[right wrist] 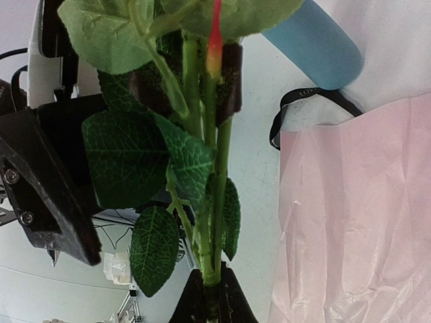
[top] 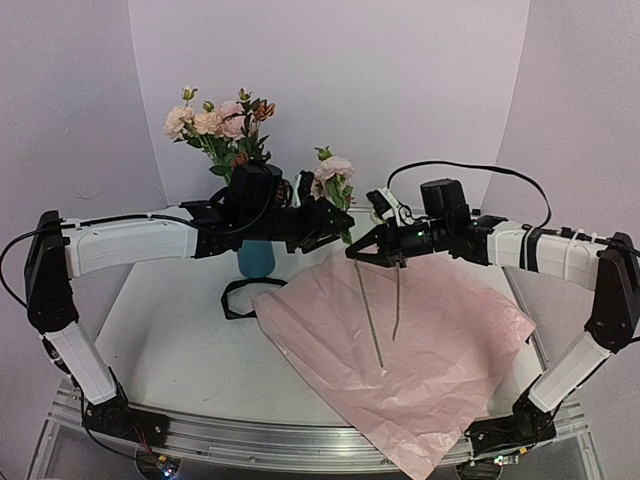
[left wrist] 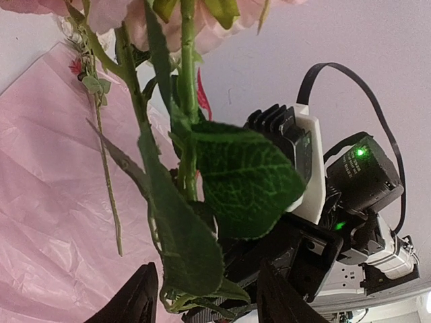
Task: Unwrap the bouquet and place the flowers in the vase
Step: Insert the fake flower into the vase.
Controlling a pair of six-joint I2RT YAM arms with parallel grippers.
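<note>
Several flowers [top: 215,125] in vase [top: 256,258], overhead only

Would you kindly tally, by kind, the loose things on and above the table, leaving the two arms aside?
Vase: 1
Flower bunches: 2
Pink paper sheet: 1
Black ribbon: 1
Single flower stem: 1
Total: 6

Light was bright, even and diffuse, giving the backdrop [top: 400,90] a faint lilac tint. Left of the pink paper [top: 420,370], the bench [top: 170,330] carried only soft, weak shadows. In the left wrist view the flowers [left wrist: 222,27] above the paper were blurred, and a green lamp [left wrist: 360,152] glowed.
</note>
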